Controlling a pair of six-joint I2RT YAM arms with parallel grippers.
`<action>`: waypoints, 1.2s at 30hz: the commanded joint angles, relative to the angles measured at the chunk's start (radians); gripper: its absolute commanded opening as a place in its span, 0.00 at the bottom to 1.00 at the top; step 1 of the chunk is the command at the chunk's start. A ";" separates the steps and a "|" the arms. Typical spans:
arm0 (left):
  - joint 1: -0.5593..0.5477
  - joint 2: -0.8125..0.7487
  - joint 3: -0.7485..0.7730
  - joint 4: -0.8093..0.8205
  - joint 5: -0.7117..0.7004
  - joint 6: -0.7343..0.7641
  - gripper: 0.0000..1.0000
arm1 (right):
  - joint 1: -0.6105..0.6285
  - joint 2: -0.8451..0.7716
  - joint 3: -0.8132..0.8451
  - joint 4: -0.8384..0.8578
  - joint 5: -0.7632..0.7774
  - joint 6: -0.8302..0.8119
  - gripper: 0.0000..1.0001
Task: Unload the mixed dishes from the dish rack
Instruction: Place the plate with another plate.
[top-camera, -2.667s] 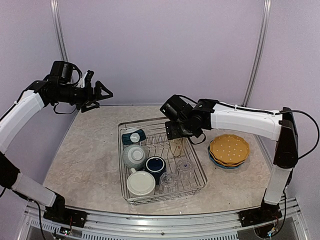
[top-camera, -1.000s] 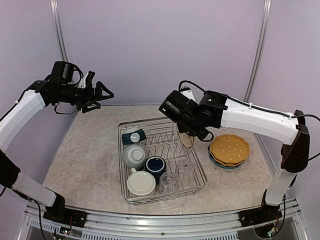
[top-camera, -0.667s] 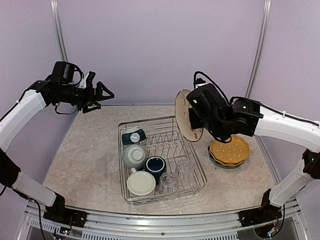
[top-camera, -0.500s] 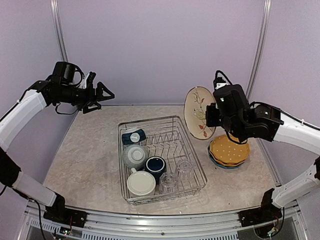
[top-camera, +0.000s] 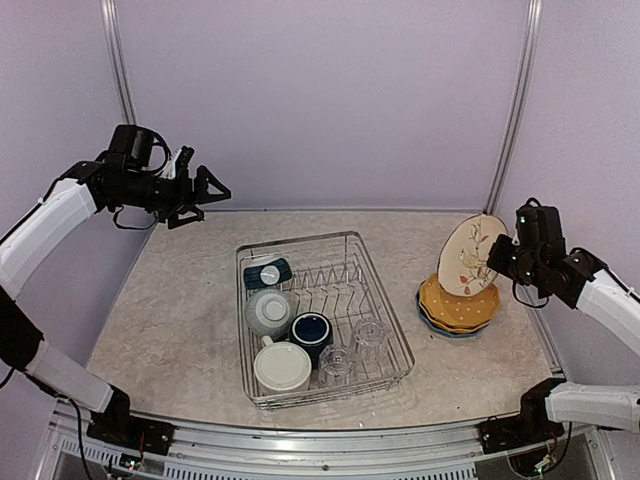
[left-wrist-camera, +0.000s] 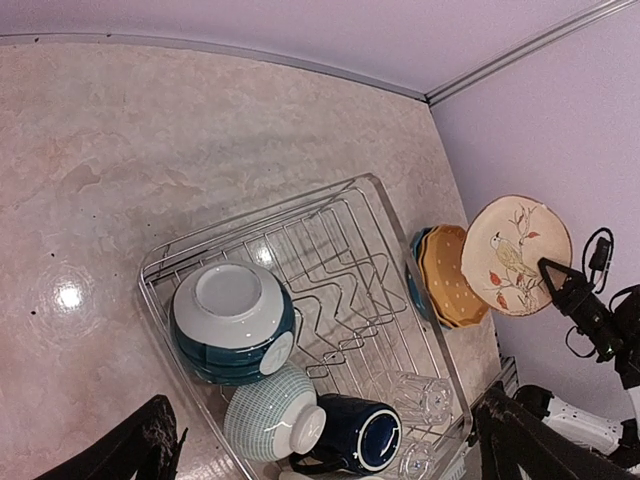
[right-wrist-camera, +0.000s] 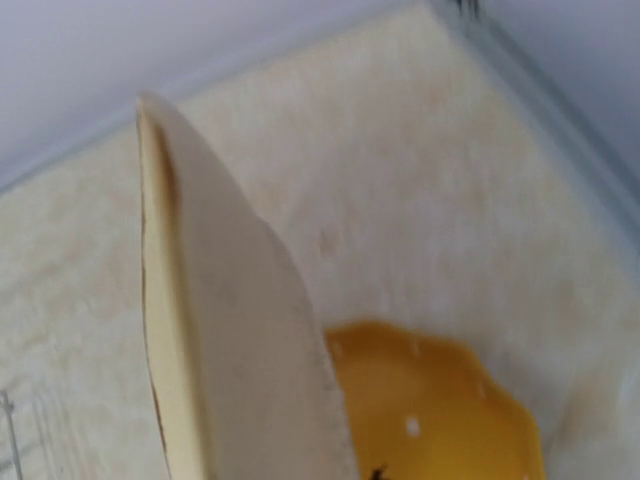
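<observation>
The silver wire dish rack (top-camera: 295, 243) stands mid-table. It holds a small teal bowl (top-camera: 268, 273), a pale upturned bowl (top-camera: 270, 312), a navy mug (top-camera: 311, 330), a cream mug (top-camera: 281, 367) and two clear tumblers (top-camera: 371, 335). My right gripper (top-camera: 497, 255) is shut on the right edge of the cream floral plate (top-camera: 470, 255). It holds the plate tilted on edge just above the yellow dotted plate (top-camera: 458, 305), which lies on another yellow plate and a blue one (top-camera: 432, 322). In the right wrist view the floral plate (right-wrist-camera: 220, 330) is edge-on over the yellow plate (right-wrist-camera: 430, 410). My left gripper (top-camera: 205, 190) hangs open, high at the far left.
The left wrist view looks down on the rack (left-wrist-camera: 260, 226), with the plate stack (left-wrist-camera: 450, 275) to its right near the wall. The rack's prong rows (top-camera: 335, 275) stand bare. Purple walls close the back and both sides.
My right arm lifted the floral plate out of the rack and swung it right, to just above the plate stack. The left arm held still.
</observation>
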 joint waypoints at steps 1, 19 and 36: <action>0.005 0.009 -0.008 0.004 -0.003 -0.003 0.99 | -0.167 -0.085 -0.110 0.236 -0.364 0.137 0.00; 0.006 0.024 0.001 -0.006 0.015 -0.003 0.99 | -0.358 -0.050 -0.338 0.421 -0.650 0.247 0.00; -0.002 0.020 0.002 -0.008 0.017 -0.002 0.99 | -0.420 -0.047 -0.420 0.399 -0.657 0.202 0.24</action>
